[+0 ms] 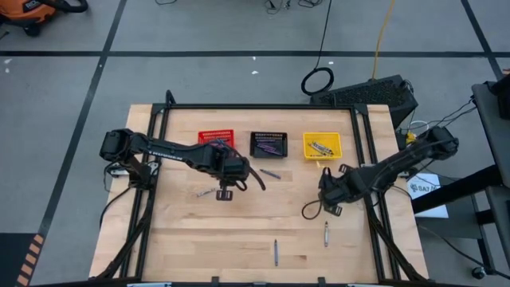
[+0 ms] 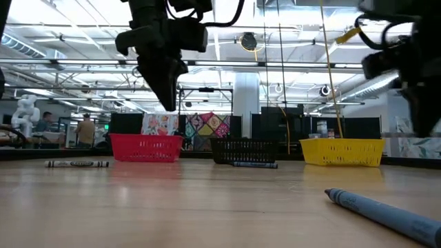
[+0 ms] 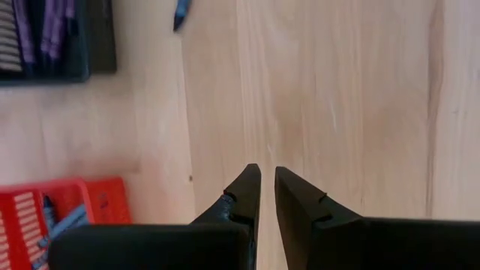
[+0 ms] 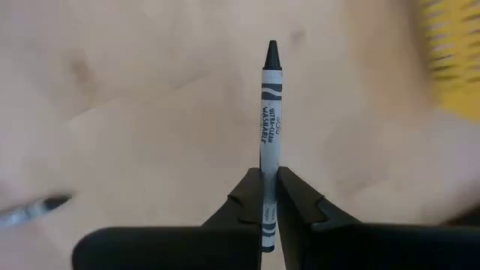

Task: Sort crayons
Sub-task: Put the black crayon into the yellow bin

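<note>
A grey crayon (image 4: 269, 135) is pinched by its lower end between the two dark fingers (image 4: 247, 199) of the right gripper (image 4: 269, 184); its black tip points straight out ahead of them over bare wood. That gripper (image 1: 325, 190) hangs above the right half of the table (image 1: 239, 231), just in front of the yellow basket (image 1: 322, 146), which stands near the far edge and holds more grey crayons.

Along the same far edge the black basket (image 1: 268, 143) sits in the middle with purple crayons inside, and the red basket (image 1: 216, 138) to its left with blue ones (image 3: 64, 225). The left gripper (image 1: 225, 187) hovers in front of the red basket, its fingers (image 3: 247, 191) parted by a narrow gap with nothing between them.

Loose crayons lie scattered: a dark one (image 1: 270, 173) just in front of the black basket, one (image 1: 206, 192) on the wood beside the left gripper, and two near the front edge, a blue-grey one (image 1: 276, 251) at centre and a pale grey one (image 1: 326, 233) to its right, both well clear of either gripper.
</note>
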{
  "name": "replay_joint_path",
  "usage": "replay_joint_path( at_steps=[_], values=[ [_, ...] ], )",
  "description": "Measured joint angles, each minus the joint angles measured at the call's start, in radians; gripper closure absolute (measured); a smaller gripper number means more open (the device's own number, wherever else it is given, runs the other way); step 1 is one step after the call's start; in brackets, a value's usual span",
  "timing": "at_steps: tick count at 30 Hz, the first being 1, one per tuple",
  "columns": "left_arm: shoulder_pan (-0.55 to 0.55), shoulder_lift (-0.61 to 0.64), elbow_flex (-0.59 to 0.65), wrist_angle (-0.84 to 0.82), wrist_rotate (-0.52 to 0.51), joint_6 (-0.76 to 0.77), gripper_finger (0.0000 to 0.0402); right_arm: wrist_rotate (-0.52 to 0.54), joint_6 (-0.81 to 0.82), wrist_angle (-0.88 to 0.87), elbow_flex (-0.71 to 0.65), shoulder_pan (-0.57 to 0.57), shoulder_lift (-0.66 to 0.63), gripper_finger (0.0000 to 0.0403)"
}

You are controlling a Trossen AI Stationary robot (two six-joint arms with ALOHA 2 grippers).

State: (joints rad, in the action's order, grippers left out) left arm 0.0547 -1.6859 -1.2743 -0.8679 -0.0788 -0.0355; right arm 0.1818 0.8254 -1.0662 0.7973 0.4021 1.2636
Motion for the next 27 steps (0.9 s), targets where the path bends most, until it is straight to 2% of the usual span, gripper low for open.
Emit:
replay_joint_path(
  at_steps=[7, 12, 17, 20, 27],
  values=[
    [-0.002, 0.000, 0.000, 0.086, -0.004, -0.183, 0.0362, 0.065, -0.125, -0.051, 0.049, -0.130, 0.000, 0.0403],
    [-0.019, 0.000, 0.000, 0.178, -0.006, -0.184, 0.0362, 0.085, -0.212, -0.052, 0.063, -0.222, 0.000, 0.0403],
    [-0.029, 0.000, 0.000, 0.187, -0.008, -0.189, 0.0362, 0.089, -0.278, -0.057, 0.063, -0.310, -0.001, 0.0403],
    [-0.033, 0.000, 0.000, 0.191, -0.006, -0.209, 0.0362, 0.129, -0.302, -0.057, 0.063, -0.355, -0.001, 0.0403],
    [-0.051, -0.024, -0.001, 0.219, 0.071, -0.236, 0.0362, 0.132, -0.425, -0.028, 0.063, -0.477, -0.001, 0.0403]
  ],
)
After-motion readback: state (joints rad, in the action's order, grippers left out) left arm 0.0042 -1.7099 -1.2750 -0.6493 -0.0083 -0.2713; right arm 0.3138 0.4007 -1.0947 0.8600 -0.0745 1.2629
